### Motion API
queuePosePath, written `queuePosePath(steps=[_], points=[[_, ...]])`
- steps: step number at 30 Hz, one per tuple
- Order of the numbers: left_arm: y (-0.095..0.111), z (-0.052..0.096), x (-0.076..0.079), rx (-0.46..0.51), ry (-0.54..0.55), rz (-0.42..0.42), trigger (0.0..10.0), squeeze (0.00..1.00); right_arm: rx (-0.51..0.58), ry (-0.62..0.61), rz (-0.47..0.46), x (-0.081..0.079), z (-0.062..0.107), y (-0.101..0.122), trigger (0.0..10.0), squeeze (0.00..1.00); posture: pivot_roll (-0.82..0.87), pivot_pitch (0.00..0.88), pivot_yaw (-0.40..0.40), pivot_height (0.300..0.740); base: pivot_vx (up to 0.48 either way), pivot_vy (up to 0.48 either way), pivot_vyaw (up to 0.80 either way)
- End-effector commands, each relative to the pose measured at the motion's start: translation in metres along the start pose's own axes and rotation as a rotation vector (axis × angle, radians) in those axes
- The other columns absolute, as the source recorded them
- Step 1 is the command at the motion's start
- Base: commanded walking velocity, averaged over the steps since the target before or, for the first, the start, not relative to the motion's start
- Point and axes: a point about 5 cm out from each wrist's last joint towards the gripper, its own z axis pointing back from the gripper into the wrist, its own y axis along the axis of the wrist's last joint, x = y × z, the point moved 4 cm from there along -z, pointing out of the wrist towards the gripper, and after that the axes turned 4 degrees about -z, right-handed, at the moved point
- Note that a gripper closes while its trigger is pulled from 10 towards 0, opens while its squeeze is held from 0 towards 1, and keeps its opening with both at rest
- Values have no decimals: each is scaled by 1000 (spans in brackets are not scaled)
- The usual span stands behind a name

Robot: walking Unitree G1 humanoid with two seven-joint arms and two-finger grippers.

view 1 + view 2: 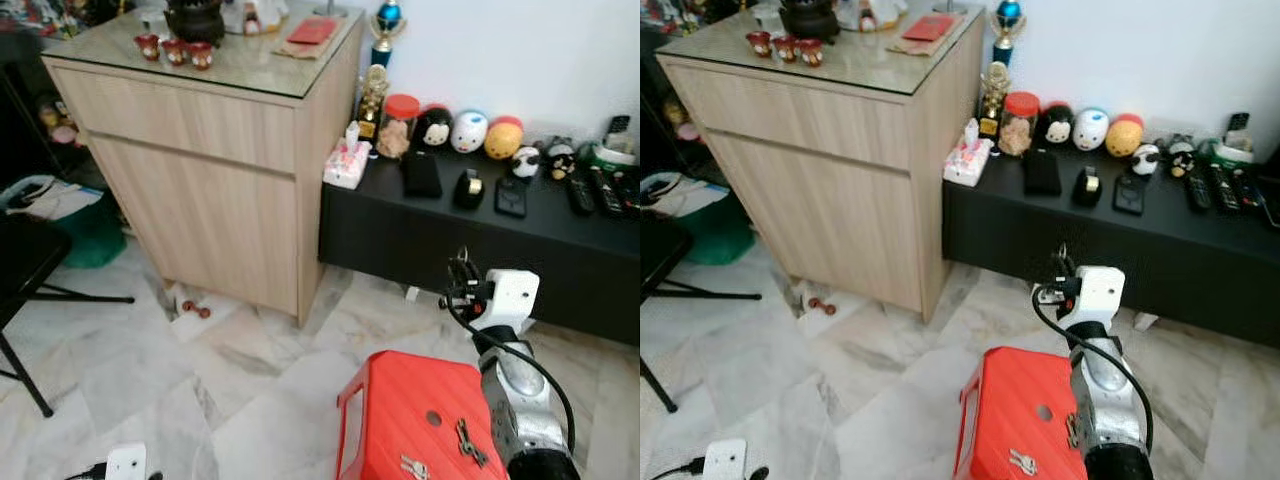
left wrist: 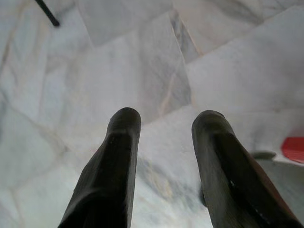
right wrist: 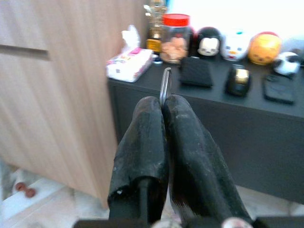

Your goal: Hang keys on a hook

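Observation:
My right gripper (image 3: 163,105) is raised in front of the low black console, shut on a thin metal key ring (image 3: 166,85) that sticks up past its fingertips. In the left eye view the same gripper (image 1: 461,272) stands above the red plastic stool (image 1: 390,400). Two more key bunches lie on the stool's top, a dark one (image 1: 470,443) and a silvery one (image 1: 413,467). My left gripper (image 2: 165,118) hangs low over the marble floor, open with nothing between its fingers.
A tall wooden cabinet (image 1: 210,170) stands to the left. The black console (image 1: 450,235) along the white wall carries toy figures, a tissue pack and remotes. A black folding chair (image 1: 25,270) stands at the far left. Marble floor (image 1: 150,370) lies between them.

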Motion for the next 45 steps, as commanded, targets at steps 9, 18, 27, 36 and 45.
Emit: queuePosePath(steps=[9,18,27,36,45], points=[[-6,2,24,-30,-57,19,10000,0,-62,-191,2,43,19,-22,10000,0,10,0,-96,740,0,0,0],[-5,2,37,-32,-80,28,10000,0,-173,-308,-9,77,30,-45,10000,0,10,0,-99,740,0,0,0],[5,-2,41,-24,-82,43,10000,0,-345,-355,-13,83,45,-80,10000,0,-2,0,-81,740,-182,0,0],[19,-7,42,-5,-85,50,10000,0,-559,-370,-18,68,70,-123,10000,0,17,0,-74,740,-295,0,0],[16,-6,41,-18,-77,56,10000,0,-634,-355,-27,52,80,-140,10000,0,30,0,-82,740,-298,0,0]])
